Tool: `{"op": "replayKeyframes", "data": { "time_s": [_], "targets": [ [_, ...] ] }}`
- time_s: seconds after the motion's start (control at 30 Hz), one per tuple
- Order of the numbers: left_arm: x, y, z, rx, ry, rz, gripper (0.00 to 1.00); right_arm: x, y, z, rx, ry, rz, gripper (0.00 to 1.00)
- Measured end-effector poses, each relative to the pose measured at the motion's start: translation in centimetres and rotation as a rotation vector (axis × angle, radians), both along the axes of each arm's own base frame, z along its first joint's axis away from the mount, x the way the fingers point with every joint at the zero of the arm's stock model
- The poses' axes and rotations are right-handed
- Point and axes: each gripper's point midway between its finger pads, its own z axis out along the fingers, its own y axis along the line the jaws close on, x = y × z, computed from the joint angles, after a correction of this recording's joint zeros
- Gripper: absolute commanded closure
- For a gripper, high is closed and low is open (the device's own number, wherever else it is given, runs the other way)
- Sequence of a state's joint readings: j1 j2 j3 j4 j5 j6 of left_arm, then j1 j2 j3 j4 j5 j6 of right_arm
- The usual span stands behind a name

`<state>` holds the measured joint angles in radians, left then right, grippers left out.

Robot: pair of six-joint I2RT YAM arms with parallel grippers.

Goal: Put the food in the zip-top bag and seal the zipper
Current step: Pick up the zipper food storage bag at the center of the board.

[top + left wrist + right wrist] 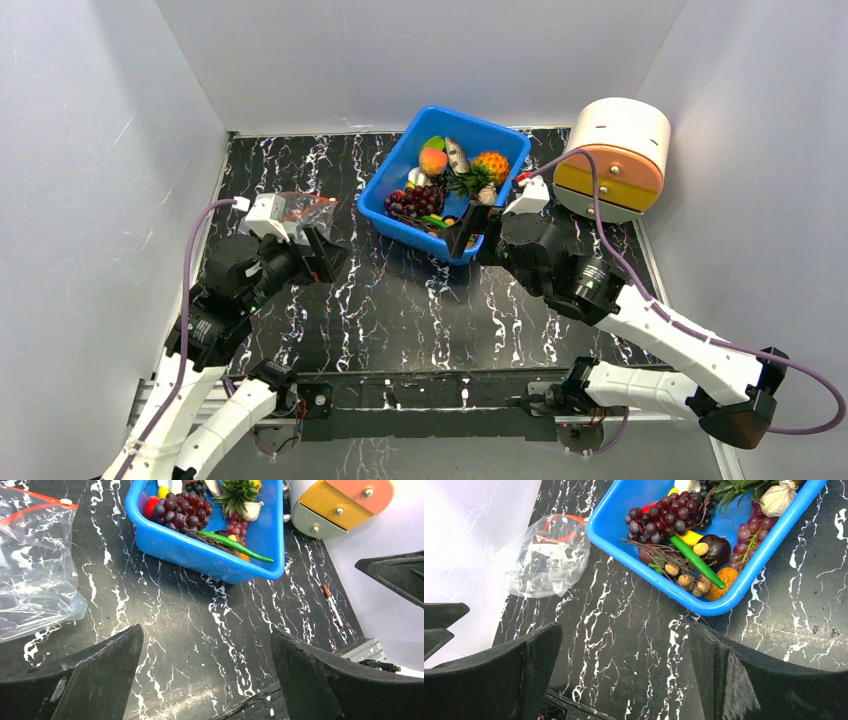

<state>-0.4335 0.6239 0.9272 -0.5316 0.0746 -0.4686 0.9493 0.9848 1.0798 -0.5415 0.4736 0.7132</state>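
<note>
Lying left of blue plastic bin [386, 186] of toy food [426, 198]: clear crinkly zip-top bag [306, 210]. Left gripper [205, 635], right gripper [625, 630] spread apart, empty.

The left arm [215, 310] at the lower left and the right arm [660, 330] at the lower right are white low down and black higher up, each with a thin purple cable [186, 290] and a small white box [266, 212], and the left hand [318, 255] and right hand [468, 232] have wide, dull black wedge fingers [85, 680].

Left claw [322, 252] gapes wide near worktop [400, 310] left edge; right claw [468, 235] gapes wide mid-worktop, toward far edge; both arms stretched forward.
</note>
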Motion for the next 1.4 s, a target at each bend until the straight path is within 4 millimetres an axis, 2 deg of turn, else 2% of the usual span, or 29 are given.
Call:
{"op": "replayKeyframes", "data": {
  "time_s": [0.27, 0.53, 0.77, 0.93, 0.97, 1.07, 1.17, 1.3, 1.4],
  "targets": [
    [0.5, 1.4, 0.1, 0.021, -0.017, 0.080, 0.02, 0.0, -0.1, 0.2, 0.004, -0.004, 0.000, 0.02],
    [3.0, 3.2, -3.1, 0.133, 0.094, 0.230, 0.02, 0.0, 0.0, 0.3, 0.006, -0.009, 0.002, 0.02],
    [6.1, 6.9, -6.3, 0.287, 0.204, 0.513, 0.21, 0.1, 0.1, 0.6, 0.002, -0.025, 0.009, 0.02],
    [7.7, 9.0, -8.5, 0.383, 0.273, 0.681, 0.41, 0.1, 0.0, 0.6, -0.007, -0.033, 0.017, 0.02],
    [7.9, 9.3, -9.0, 0.396, 0.288, 0.709, 0.43, 0.0, 0.0, 0.7, -0.006, -0.035, 0.021, 0.02],
    [8.4, 10.1, -10.4, 0.428, 0.327, 0.770, 0.39, -0.2, 0.0, 1.1, 0.004, -0.043, 0.033, 0.02],
    [8.7, 11.1, -11.4, 0.442, 0.360, 0.814, 0.23, -0.5, 0.0, 1.6, 0.018, -0.052, 0.045, 0.02],
    [8.7, 11.9, -13.2, 0.444, 0.430, 0.871, 0.20, -0.7, -0.1, 2.3, 0.043, -0.070, 0.053, 0.02],
    [8.4, 11.8, -14.8, 0.435, 0.476, 0.876, 0.20, -0.8, -0.1, 2.4, 0.051, -0.074, 0.057, 0.02]
  ]
}}
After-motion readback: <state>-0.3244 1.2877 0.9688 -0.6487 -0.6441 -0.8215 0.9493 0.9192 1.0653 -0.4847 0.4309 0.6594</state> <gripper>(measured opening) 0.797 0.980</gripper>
